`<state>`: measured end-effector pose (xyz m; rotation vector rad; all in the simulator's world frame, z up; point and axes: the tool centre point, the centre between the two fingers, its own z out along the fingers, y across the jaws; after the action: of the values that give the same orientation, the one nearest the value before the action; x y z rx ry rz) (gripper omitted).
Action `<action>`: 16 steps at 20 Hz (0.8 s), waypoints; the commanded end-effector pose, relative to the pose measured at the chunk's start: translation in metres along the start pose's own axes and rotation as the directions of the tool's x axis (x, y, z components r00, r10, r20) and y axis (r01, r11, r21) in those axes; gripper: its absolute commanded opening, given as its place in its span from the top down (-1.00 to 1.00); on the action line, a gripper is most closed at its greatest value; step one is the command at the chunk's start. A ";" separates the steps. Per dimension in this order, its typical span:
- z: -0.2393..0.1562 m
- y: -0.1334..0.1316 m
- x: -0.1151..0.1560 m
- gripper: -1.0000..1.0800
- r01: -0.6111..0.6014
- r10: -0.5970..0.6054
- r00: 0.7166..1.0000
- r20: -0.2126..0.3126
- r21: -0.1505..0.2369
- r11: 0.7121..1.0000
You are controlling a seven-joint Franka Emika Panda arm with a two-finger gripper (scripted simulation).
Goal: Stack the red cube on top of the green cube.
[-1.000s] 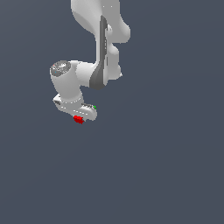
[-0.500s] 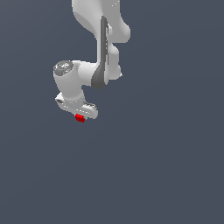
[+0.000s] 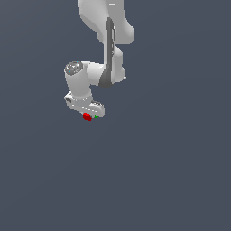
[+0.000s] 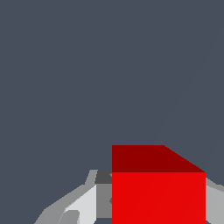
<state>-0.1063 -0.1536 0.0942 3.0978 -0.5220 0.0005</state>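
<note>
One red cube [image 4: 158,197] clamped in jaws above plain slate surface [image 3: 171,180]; green cube [image 3: 96,117] just beside

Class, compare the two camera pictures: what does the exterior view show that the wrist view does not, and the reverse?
Only the exterior view shows the whole arm and a sliver of the green cube beside the red cube. Only the wrist view shows the red cube's faces up close, with pale gripper parts on either side. Both show the red cube and the plain grey ground.
</note>
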 end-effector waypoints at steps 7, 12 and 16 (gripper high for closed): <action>0.020 0.003 -0.051 1.00 0.000 0.000 1.000 0.000 0.000 1.000; 0.028 0.004 -0.069 1.00 0.000 0.000 1.000 0.000 0.000 1.000; 0.031 0.004 -0.076 1.00 0.000 0.000 1.000 0.000 0.000 1.000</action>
<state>-0.1771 -0.1336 0.0642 3.0979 -0.5215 -0.0012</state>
